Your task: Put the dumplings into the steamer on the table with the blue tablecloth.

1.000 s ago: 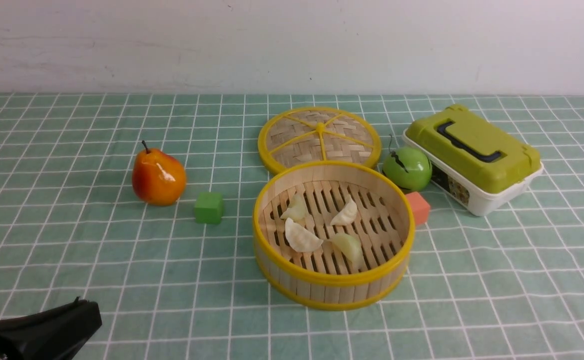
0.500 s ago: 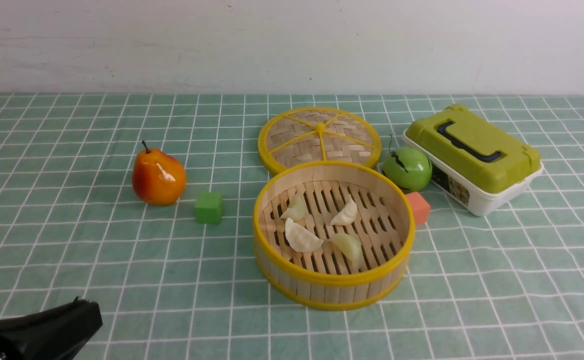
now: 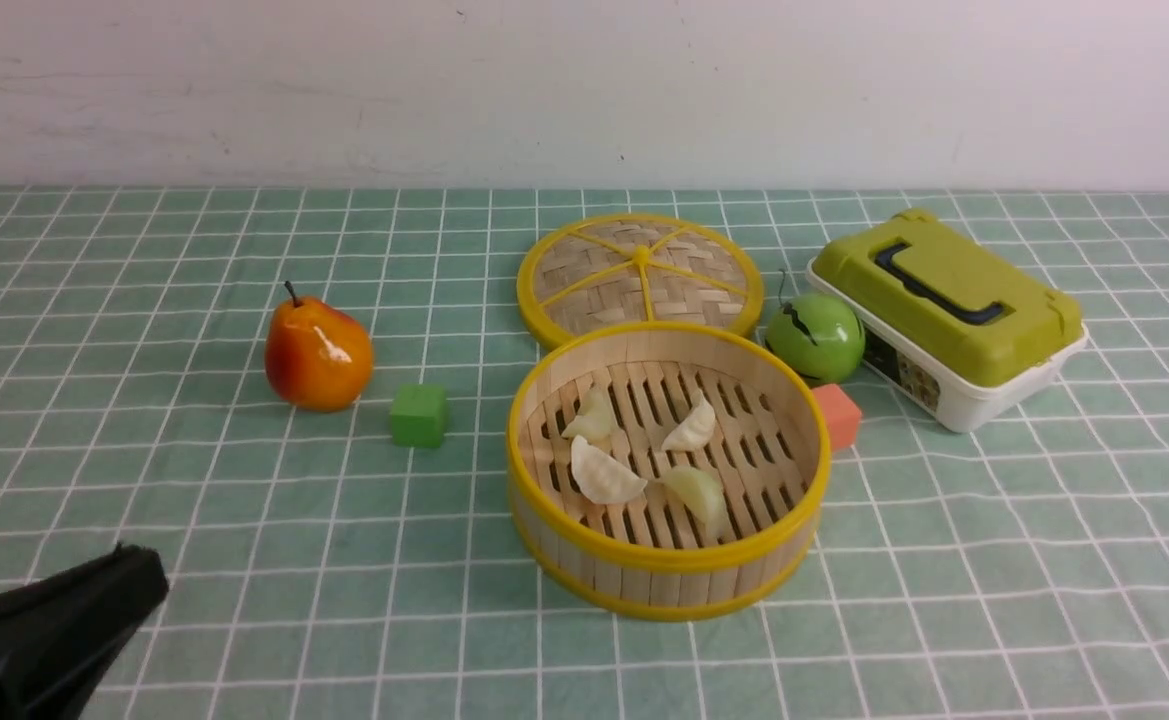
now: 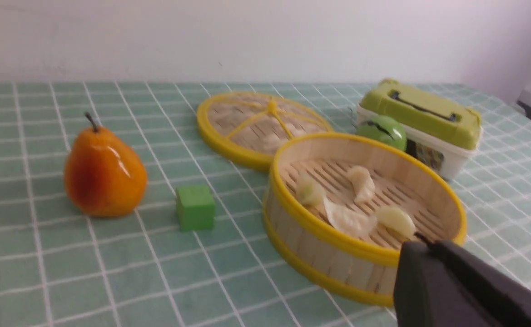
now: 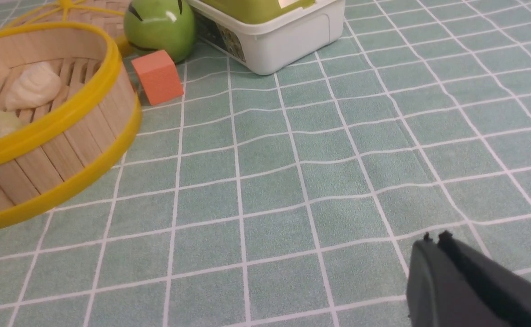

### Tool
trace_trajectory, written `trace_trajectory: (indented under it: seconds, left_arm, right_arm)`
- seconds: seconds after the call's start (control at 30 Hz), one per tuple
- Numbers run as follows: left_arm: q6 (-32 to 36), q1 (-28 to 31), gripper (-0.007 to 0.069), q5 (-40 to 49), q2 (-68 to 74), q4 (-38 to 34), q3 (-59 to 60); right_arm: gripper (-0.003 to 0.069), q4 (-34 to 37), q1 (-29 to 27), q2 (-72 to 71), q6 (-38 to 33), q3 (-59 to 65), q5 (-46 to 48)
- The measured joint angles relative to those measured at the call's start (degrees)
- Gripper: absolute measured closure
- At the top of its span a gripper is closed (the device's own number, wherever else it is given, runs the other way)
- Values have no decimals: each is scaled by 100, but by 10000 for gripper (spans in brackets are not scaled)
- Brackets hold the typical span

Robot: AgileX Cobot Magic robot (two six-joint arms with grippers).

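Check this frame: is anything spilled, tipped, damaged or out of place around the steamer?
Nothing stands out. All four dumplings lie inside the steamer, which sits upright; its lid lies flat behind it. No dumpling is left on the tablecloth.

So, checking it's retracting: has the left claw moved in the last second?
Yes. The left claw has slid left, farther from the steamer.

Teal-green tablecloth with a thin white grid, pale wood steamer with bright yellow rims, creamy-yellowish dumplings, orange-red pear, green cube, salmon cube, glossy green apple, lime-and-white box.
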Motion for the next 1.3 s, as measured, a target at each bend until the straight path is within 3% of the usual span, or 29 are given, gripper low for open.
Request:
trace_trajectory:
  seconds: [0.23,0.3,0.43,0.73,1.3]
  left_arm:
    - [-96,1352,638,-498,-1184,185,989]
    - [-308,1917,638,-160,-1671,531,1208]
    - [-1032,2515,638,641,-2135,874,1349]
    - [-1405,2638,638,2248,-2321,1601,1370]
    - [-1399,2649,638,2310,-2321,1417,1370]
  right_arm:
    - [654,0,0,0,0,0,4]
    - [650,0,0,0,0,0,4]
    - [648,0,0,0,0,0,4]
    - [639,0,0,0,0,0,4]
    - [617,0,0,0,0,0,4]
